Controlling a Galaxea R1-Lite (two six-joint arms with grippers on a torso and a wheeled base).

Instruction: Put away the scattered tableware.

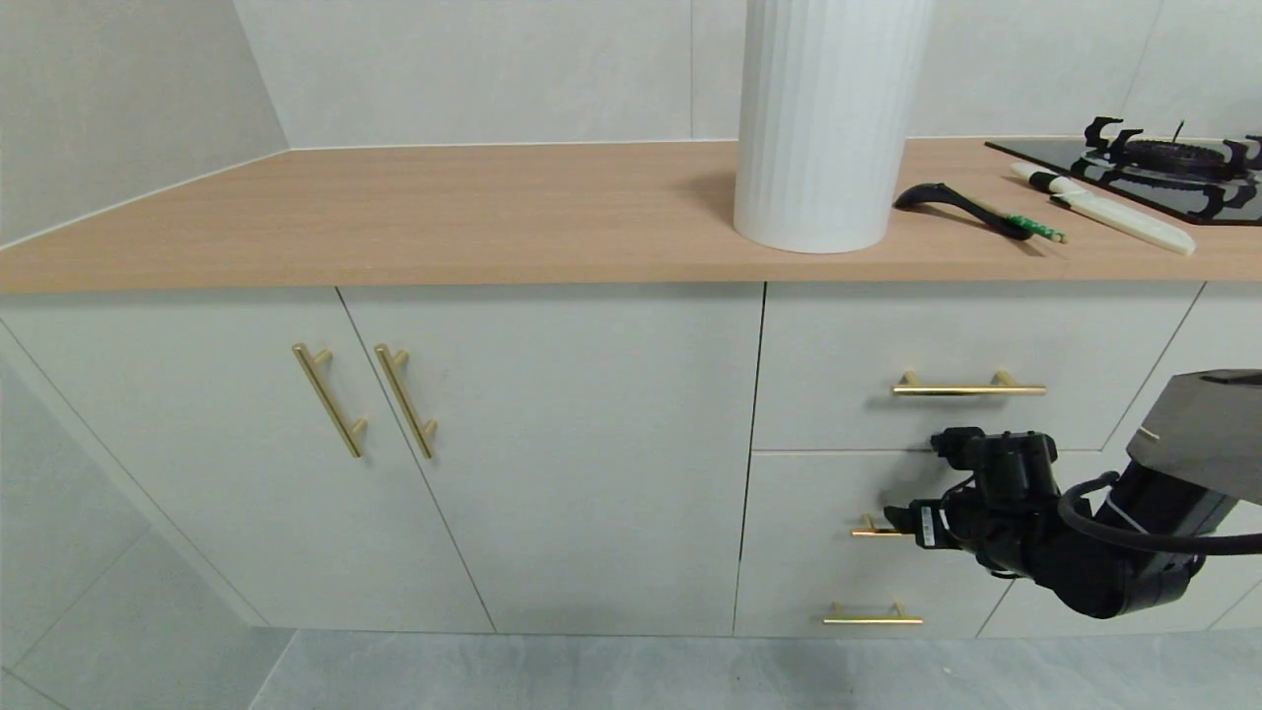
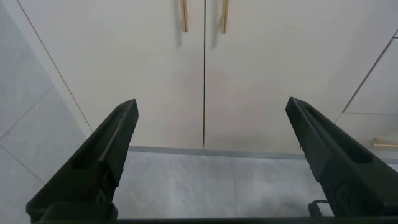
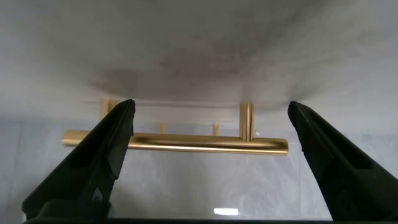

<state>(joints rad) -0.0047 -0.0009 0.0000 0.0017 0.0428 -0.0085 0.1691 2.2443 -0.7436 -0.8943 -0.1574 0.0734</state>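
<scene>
The ladle (image 1: 951, 202) and knife (image 1: 1104, 209) lie just right of the holder (image 1: 823, 118). Below it, the right gripper (image 3: 210, 111), spread open, faces a drawer handle (image 3: 177, 144), likely to open storage. The left gripper (image 2: 211, 109) is also open, holding nothing.

Pale grey tiled walls (image 1: 473, 69) met a long wooden tabletop (image 1: 444, 212). Below it stood off-white cabinets. At the left were two doors (image 1: 552, 454), their brass bar handles (image 1: 330, 399) side by side. At the right were three stacked drawers (image 1: 887, 335), each with a horizontal brass pull (image 1: 969, 390). A black hob (image 1: 1144, 168) was set into the tabletop's far right end. The floor (image 1: 592, 671) was grey tile.
</scene>
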